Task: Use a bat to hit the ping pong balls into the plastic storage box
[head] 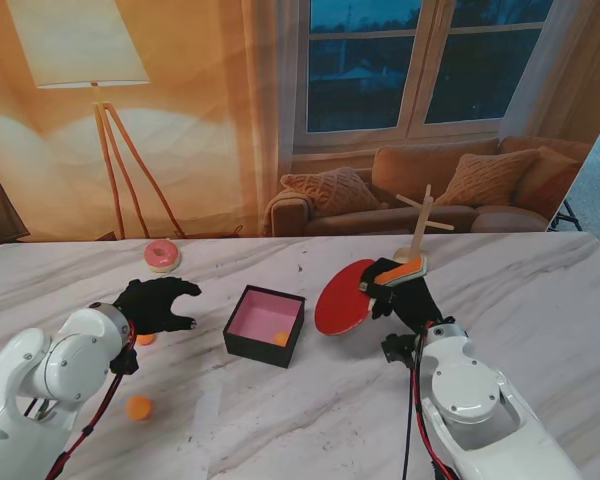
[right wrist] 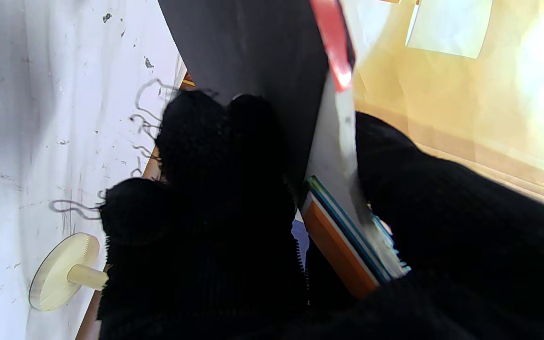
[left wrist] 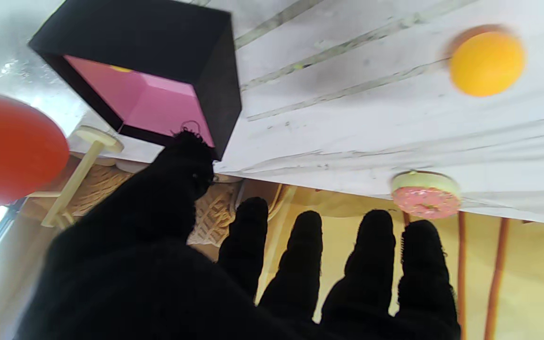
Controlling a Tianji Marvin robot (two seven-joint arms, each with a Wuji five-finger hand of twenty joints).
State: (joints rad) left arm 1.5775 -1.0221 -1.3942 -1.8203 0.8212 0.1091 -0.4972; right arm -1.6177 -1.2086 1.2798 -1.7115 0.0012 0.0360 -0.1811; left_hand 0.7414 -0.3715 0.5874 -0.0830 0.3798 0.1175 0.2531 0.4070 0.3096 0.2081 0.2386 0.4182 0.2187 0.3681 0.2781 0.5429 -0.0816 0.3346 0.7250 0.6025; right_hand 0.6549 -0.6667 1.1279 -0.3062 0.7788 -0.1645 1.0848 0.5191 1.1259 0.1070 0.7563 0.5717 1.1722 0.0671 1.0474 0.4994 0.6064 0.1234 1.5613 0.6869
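On the far left, my left hand (head: 158, 303) hovers over the marble table (head: 540, 300) with its black-gloved fingers (left wrist: 376, 245) spread apart and nothing in them. Just beside it, partly hidden under my wrist, sits one orange ping pong ball (head: 145, 339), and a second ball (head: 139, 407) lies nearer to me, well clear of the hand. Farther from me, near the table's back edge, is a pink-iced doughnut (head: 162, 255). Toward the middle stands the plastic storage box (head: 265, 325), black outside and pink inside, and a third ball (head: 281, 338) already rests in its right-hand corner. To the right of the box, my right hand (head: 398, 290) is closed around the orange handle of the bat (head: 345, 298), whose red face is tilted up on edge just beside the box, apart from it. Behind that hand, a small wooden stand (head: 420, 228) rises upright from the table.
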